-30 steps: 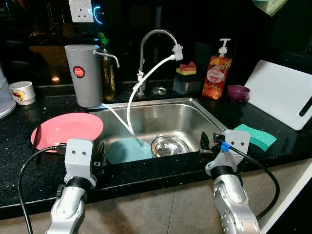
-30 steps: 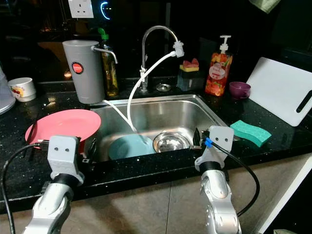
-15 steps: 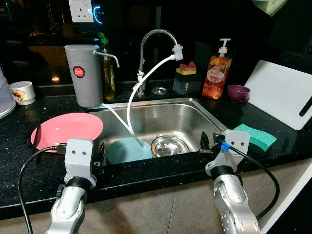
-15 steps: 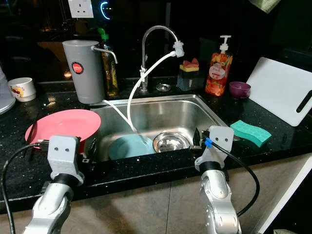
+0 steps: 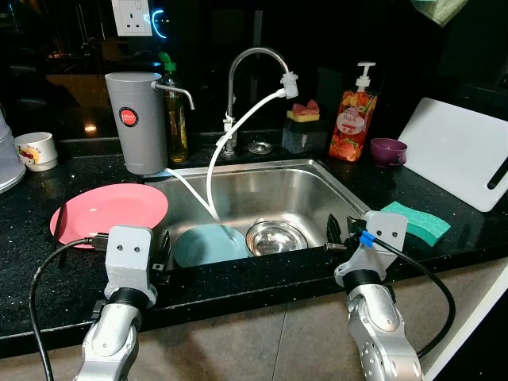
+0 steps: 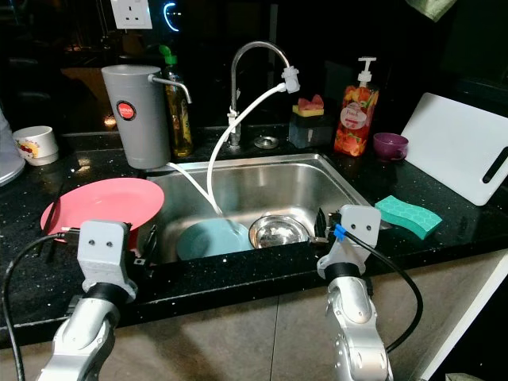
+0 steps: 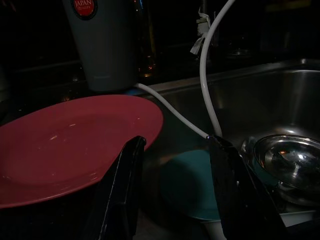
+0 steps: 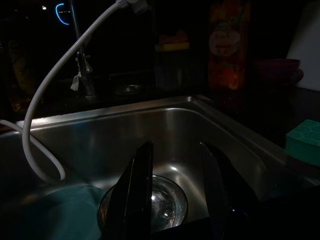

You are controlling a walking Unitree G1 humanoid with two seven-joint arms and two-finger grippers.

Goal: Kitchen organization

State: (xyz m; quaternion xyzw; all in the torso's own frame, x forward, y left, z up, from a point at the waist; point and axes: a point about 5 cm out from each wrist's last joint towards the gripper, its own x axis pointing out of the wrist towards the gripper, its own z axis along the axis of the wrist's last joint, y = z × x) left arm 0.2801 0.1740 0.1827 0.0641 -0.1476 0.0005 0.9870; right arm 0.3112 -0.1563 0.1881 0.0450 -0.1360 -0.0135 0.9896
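Left gripper (image 7: 172,192) parted, empty, at near counter edge. Pink plate (image 5: 109,210) just beyond, slightly left, flat on counter; teal plate (image 5: 209,243) in sink (image 5: 270,178). Right gripper (image 8: 177,192) parted, empty, faces steel bowl (image 5: 275,237). Left arm nearer both plates.

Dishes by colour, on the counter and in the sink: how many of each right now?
Pink: 1, the pink plate on the counter.
Teal: 1, the teal plate in the sink.
Steel: 1, the steel bowl in the sink.
Purple: 1, the purple cup.
White: at least 2, the white mug and the white dish at the far left.
Total: at least 6
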